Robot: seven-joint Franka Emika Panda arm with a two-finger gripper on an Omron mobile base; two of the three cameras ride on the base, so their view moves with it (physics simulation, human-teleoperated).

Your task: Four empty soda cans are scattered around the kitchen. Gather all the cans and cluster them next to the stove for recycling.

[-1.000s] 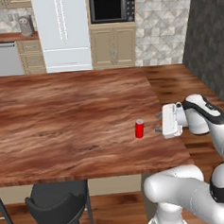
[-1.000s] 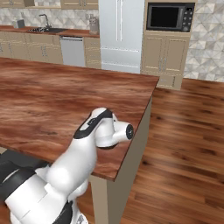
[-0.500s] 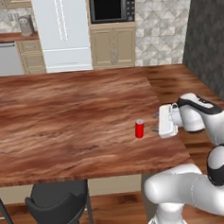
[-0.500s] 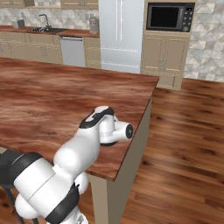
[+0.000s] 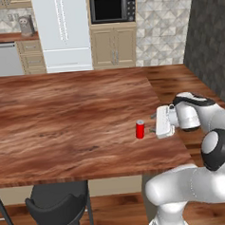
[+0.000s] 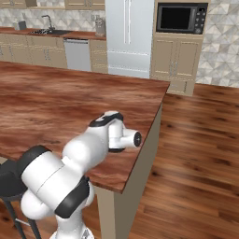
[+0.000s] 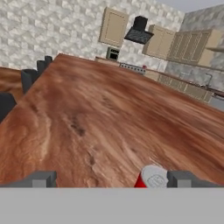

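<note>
One red soda can (image 5: 140,129) with a silver top stands upright on the wooden island counter (image 5: 63,122), close to its right end. My gripper (image 5: 154,125) hovers level with the can just to its right, fingers pointing at it, open and holding nothing. In the hand view the can (image 7: 151,177) sits low between the fingertips, close to the right fingertip (image 7: 183,178) and far from the left one. My gripper (image 7: 113,179) is spread wide. Far across the room, a stove (image 7: 131,68) stands under a dark hood.
The counter's right edge (image 5: 175,129) drops to the wood floor right beside the hand. A black stool (image 5: 59,204) stands under the near edge. Along the far wall are a fridge (image 5: 63,32), a microwave (image 5: 112,9) and a sink (image 6: 46,30).
The hand has slid left over the counter's end, closer to the red can, and the elbow has swung. The can has stayed where it was.
</note>
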